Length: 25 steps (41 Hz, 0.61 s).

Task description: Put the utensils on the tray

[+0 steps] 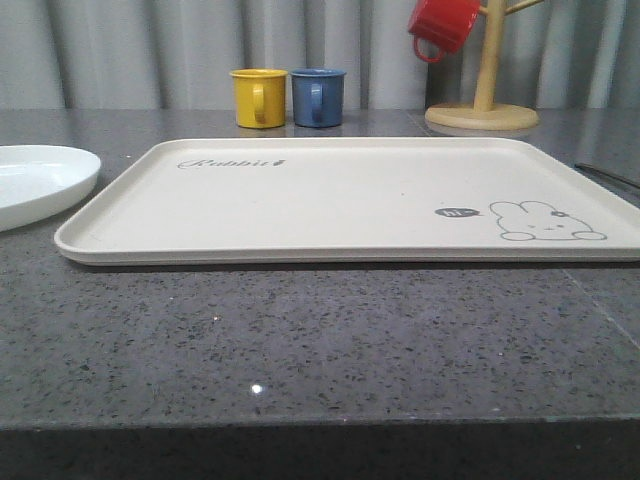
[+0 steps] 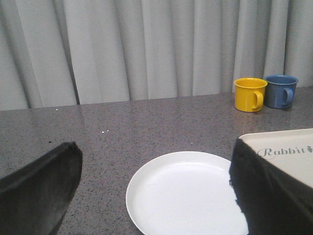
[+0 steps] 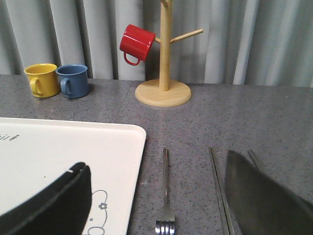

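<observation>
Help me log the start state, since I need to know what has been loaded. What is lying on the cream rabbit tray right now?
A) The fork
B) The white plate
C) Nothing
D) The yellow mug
C: the tray is bare in the front view, the plate sits on the counter to its left, and the fork lies on the counter beside its right edge.

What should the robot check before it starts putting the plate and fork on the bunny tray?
1. Tray bare, room for everything: ok.
2. Plate empty, on the counter left of the tray: ok.
3. Left tool open, over the plate: ok.
4. Fork flat on the counter right of the tray: ok.
5. Chopsticks beside the fork, partly hidden by a finger: cannot tell if reachable.
6. Spoon located: cannot tell.
</observation>
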Each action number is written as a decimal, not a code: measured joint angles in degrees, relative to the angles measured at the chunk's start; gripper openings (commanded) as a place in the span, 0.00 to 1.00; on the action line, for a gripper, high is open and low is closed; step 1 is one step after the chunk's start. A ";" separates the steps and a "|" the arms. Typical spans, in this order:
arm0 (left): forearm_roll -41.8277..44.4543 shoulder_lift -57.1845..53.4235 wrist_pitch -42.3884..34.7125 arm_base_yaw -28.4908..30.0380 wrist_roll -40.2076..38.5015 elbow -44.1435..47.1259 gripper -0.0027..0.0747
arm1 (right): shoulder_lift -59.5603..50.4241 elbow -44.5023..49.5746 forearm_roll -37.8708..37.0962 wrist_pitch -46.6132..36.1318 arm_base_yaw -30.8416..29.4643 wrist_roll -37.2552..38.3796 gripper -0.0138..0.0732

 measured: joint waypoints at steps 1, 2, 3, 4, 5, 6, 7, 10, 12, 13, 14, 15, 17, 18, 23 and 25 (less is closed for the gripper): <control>0.00 0.46 0.00 0.00 0.00 0.00 0.81 | 0.00 0.00 0.00 0.00 0.00 0.00 0.84; 0.00 1.27 0.25 0.00 0.00 -0.27 0.81 | 0.00 0.00 0.00 0.00 0.00 0.00 0.84; 0.00 2.00 0.58 0.00 0.00 -0.84 0.81 | 0.00 0.00 0.00 0.00 0.00 0.00 0.84; 0.00 3.15 1.17 0.00 0.00 -1.30 0.81 | 0.00 0.00 0.00 0.00 0.00 0.00 0.84; 0.00 4.51 1.74 -0.14 0.00 -2.08 0.81 | 0.00 0.00 0.00 0.00 0.00 0.00 0.84; 0.00 6.07 2.85 -0.44 0.00 -3.01 0.81 | 0.00 0.00 0.00 0.00 0.00 0.00 0.84; 0.00 7.34 3.65 -0.93 0.00 -4.13 0.81 | 0.00 0.00 0.00 0.00 0.00 0.00 0.84; 0.00 12.60 7.35 -2.58 0.28 -7.48 0.81 | 0.00 0.00 0.00 0.00 0.00 0.00 0.84; 0.00 16.35 10.07 -4.14 1.33 -10.19 0.81 | 0.00 0.00 0.00 0.00 0.00 0.00 0.84; 0.00 18.56 11.84 -5.19 2.02 -11.86 0.81 | 0.00 0.00 0.00 0.00 0.00 0.00 0.84; 0.00 20.27 13.19 -6.30 2.50 -13.16 0.81 | 0.00 0.00 0.00 0.00 0.00 0.00 0.84; 0.00 22.58 15.13 -7.16 3.10 -14.95 0.81 | 0.00 0.00 0.00 0.00 0.00 0.00 0.84; 0.00 26.76 18.95 -9.18 3.99 -18.27 0.81 | 0.00 0.00 0.00 0.00 0.00 0.00 0.84; 0.00 29.18 20.70 -10.33 4.43 -20.22 0.81 | 0.00 0.00 0.00 0.00 0.00 0.00 0.84; 1.12 40.68 32.11 -14.66 5.57 -29.29 0.81 | 0.00 0.00 0.00 0.00 0.00 0.00 0.84; 1.88 45.22 36.50 -15.83 5.70 -32.63 0.79 | 0.00 0.00 0.00 0.00 0.00 0.00 0.84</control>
